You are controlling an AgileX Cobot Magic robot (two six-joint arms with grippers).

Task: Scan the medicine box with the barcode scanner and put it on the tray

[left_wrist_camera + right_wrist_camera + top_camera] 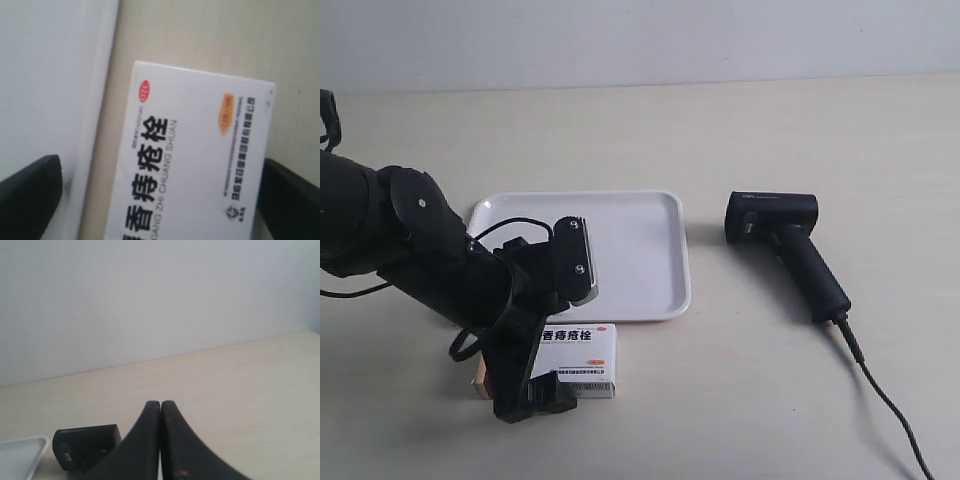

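The medicine box (582, 352) lies flat on the table just in front of the tray (645, 250), white face up with black lettering. The arm at the exterior view's left is my left arm; its gripper (556, 335) hangs over the box, open, one finger on each side. In the left wrist view the box (195, 165) fills the space between the dark fingers (30, 195), beside the tray's rim (100, 100). The barcode scanner (785, 245) lies on the table to the right of the tray. My right gripper (161, 405) is shut on nothing, with the scanner's head (85, 445) behind it.
The scanner's black cable (885, 400) runs from its handle to the front right of the table. A corner of the tray (20, 455) shows in the right wrist view. A pale wall stands behind the table.
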